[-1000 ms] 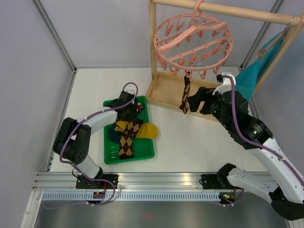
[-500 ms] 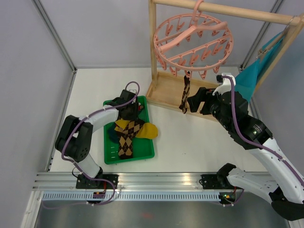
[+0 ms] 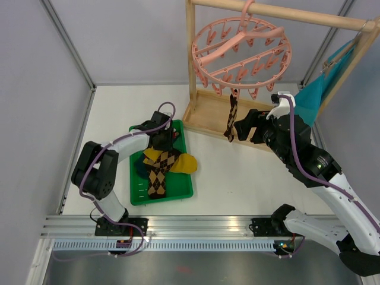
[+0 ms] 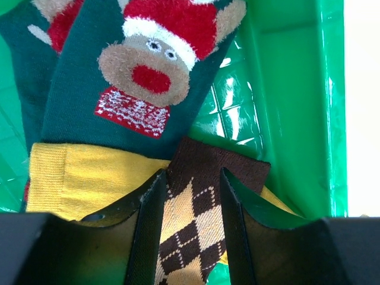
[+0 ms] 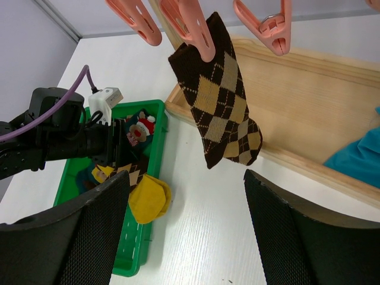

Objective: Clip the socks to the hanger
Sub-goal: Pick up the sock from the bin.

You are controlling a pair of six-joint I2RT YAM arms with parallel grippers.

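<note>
In the green tray (image 3: pixel 178 193) at the left of the table lies a heap of socks: a loose argyle sock (image 3: pixel 161 172) on top, a mustard sock (image 3: pixel 185 162) sticking out towards the tray's right rim, and a teal sock (image 4: pixel 136 89) with a red-and-white reindeer figure at the far end. From above the teal sock is mostly hidden under the left gripper (image 3: pixel 161 139). The wrist view shows that gripper's jaws apart, either side of one corner of the argyle cuff. They seem to rest just over the fabric, though contact is hard to judge, and the sock's lower end is cut off by the frame. A dark patch under the heap at the tray's left cannot be made out. A hung argyle sock (image 5: pixel 219 113) dangles from one pink clip (image 5: pixel 193 29) of the hanger (image 3: pixel 241 53), which hangs from the wooden rack (image 3: pixel 191 59). The right gripper (image 3: pixel 243 127) hovers just beside this sock, jaws wide and empty. Its wrist view shows only clip tips, not the ring. A teal cloth (image 3: pixel 312 98) is partly hidden behind the right arm.
</note>
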